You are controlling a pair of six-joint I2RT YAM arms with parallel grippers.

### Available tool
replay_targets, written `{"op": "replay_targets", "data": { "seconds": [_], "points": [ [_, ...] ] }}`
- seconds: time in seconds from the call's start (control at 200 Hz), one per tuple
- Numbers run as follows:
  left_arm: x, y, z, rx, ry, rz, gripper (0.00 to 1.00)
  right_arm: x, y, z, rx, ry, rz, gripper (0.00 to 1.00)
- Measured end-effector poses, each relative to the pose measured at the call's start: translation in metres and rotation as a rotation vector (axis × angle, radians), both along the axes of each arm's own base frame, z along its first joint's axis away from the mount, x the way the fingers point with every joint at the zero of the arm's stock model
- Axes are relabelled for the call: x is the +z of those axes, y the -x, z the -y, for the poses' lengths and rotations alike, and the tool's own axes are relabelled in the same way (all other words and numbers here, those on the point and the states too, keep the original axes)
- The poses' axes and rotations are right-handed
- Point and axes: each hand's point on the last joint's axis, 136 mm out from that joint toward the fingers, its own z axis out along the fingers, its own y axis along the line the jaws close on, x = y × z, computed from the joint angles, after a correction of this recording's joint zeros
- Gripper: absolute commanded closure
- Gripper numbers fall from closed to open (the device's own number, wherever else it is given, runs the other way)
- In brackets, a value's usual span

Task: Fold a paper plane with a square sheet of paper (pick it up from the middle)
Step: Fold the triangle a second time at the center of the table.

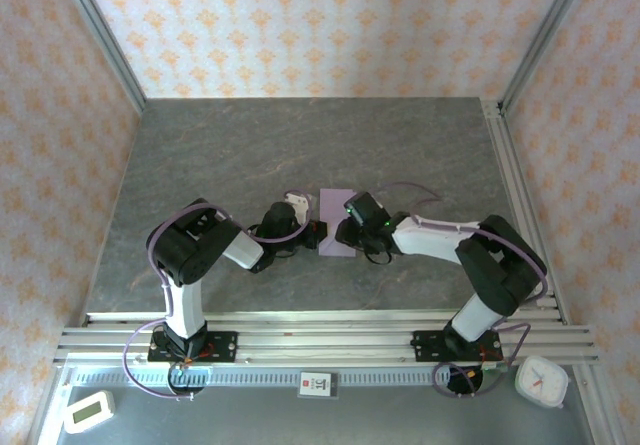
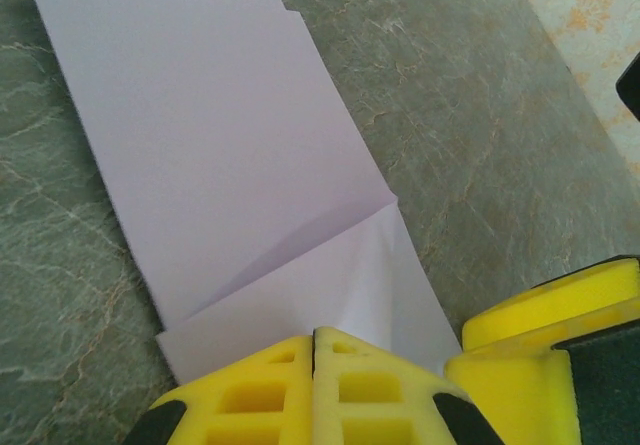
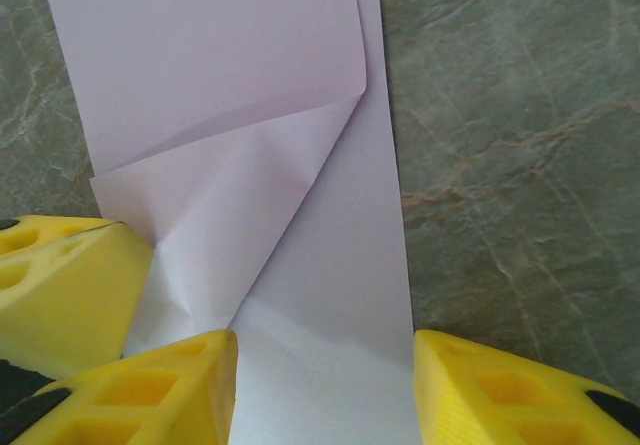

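Note:
The square sheet of paper (image 1: 336, 205) lies pale lilac on the grey table, folded over into a long band with a slanted flap (image 3: 230, 215) creased across it. No paper plane is in view. My left gripper (image 2: 315, 337) is shut, its yellow fingertips pressed together at the paper's (image 2: 220, 155) left edge, the sheet lying under and ahead of them. My right gripper (image 3: 325, 370) is open just above the band (image 3: 340, 265), one finger over the band's left part and the other just off its right edge. The two grippers face each other across the sheet with a gap between their tips.
The left gripper's yellow finger (image 3: 60, 285) sits close beside my right fingers. Aluminium rails (image 1: 320, 330) run along the near edge. A white timer (image 1: 88, 411) and a small clock (image 1: 542, 380) lie in front of them. Patterned walls enclose the grey table (image 1: 250, 155).

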Motion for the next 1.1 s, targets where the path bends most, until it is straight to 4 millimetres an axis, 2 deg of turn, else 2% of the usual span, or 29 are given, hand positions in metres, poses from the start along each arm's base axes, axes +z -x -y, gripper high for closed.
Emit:
{"op": "replay_targets", "data": {
  "seconds": [0.145, 0.355, 0.475, 0.626, 0.761, 0.866, 1.101],
  "points": [
    [0.000, 0.000, 0.000, 0.000, 0.001, 0.002, 1.00, 0.010, -0.005, -0.025, 0.044, -0.083, 0.037, 0.51],
    [0.001, -0.003, -0.001, 0.008, 0.009, 0.005, 1.00, 0.013, -0.008, -0.028, 0.044, -0.109, 0.053, 0.51],
    [0.001, -0.003, -0.001, 0.010, 0.011, 0.005, 1.00, 0.013, -0.009, -0.026, 0.037, -0.104, 0.058, 0.52],
    [0.002, -0.002, -0.001, 0.010, 0.011, -0.006, 1.00, 0.015, -0.003, -0.012, 0.012, -0.110, 0.072, 0.64],
    [0.005, 0.005, -0.002, 0.001, 0.011, -0.048, 1.00, 0.017, -0.001, 0.007, -0.028, -0.116, 0.082, 0.61],
    [0.019, 0.005, 0.000, -0.008, 0.022, -0.049, 1.00, 0.019, 0.000, 0.020, -0.061, -0.121, 0.091, 0.59],
    [0.078, -0.003, 0.019, -0.044, 0.083, 0.035, 1.00, 0.026, 0.005, 0.037, -0.109, -0.150, 0.112, 0.59]
  ]
}}
